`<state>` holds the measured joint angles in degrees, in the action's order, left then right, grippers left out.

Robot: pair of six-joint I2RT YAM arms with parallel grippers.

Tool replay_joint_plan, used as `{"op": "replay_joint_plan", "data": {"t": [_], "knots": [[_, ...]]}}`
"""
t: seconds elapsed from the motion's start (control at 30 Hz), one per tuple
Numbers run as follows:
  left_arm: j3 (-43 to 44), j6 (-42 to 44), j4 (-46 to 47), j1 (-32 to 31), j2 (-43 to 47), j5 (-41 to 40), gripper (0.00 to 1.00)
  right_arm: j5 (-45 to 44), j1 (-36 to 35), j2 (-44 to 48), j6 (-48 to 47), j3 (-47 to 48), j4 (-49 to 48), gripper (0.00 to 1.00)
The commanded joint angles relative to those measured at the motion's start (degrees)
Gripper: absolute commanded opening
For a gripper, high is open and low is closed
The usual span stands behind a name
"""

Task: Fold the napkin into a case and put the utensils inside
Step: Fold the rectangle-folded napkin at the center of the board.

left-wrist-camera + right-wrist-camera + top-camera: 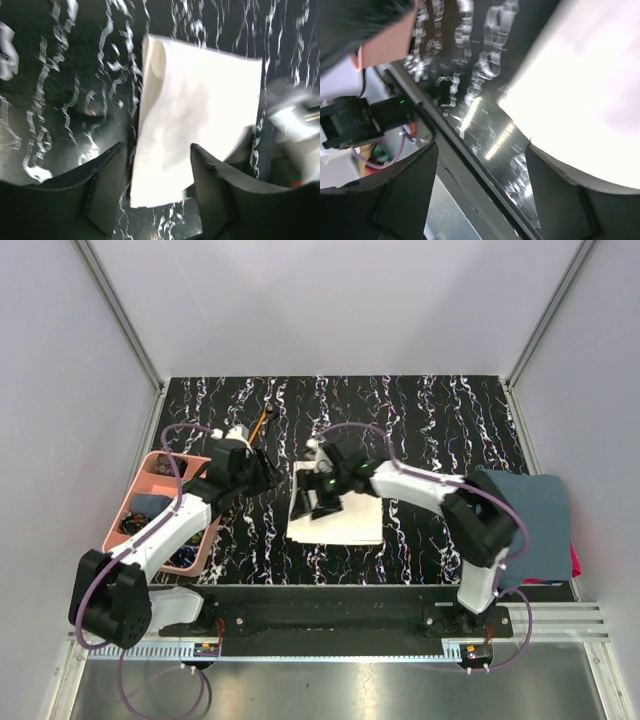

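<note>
The cream napkin [350,515] lies flat on the black marbled table, with its left edge looking folded over. My right gripper [325,498] hovers over that left part, open and empty; in the right wrist view [480,170] the napkin [585,95] lies beside its right finger. My left gripper [264,474] is just left of the napkin, open and empty; in the left wrist view [157,175] the napkin [195,115] lies in front of its fingers. The orange-handled stick [265,423] lies behind the left gripper. I cannot make out the black spoon.
A pink compartment tray [150,475] with small items stands at the left, also seen in the right wrist view [385,42]. A dark blue-grey towel [528,525] lies at the right edge. The table's front rail [445,150] is well in front of the right gripper.
</note>
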<state>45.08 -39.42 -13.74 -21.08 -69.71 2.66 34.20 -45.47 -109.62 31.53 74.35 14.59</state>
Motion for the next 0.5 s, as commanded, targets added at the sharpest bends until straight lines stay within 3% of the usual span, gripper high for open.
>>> {"op": "replay_joint_plan", "data": {"t": [0.0,0.2,0.37,0.47], "knots": [[-1.05,2.15,3.54,-2.29,-4.28,9.29,0.53,-11.41,5.74,13.79,-2.01,-6.48,7.55,0.79],[-0.96,1.80,6.09,-10.20,-11.14,8.42,0.44,-19.33,10.14,19.97,3.36,-20.72,7.12,0.63],[-5.17,-0.22,8.28,-13.10,-13.51,4.83,0.40,-23.20,11.89,20.06,7.93,-27.49,5.62,0.35],[-6.40,-1.18,8.90,-15.91,-15.53,3.33,0.39,-28.37,13.47,21.12,8.73,-30.04,5.71,0.34]]}}
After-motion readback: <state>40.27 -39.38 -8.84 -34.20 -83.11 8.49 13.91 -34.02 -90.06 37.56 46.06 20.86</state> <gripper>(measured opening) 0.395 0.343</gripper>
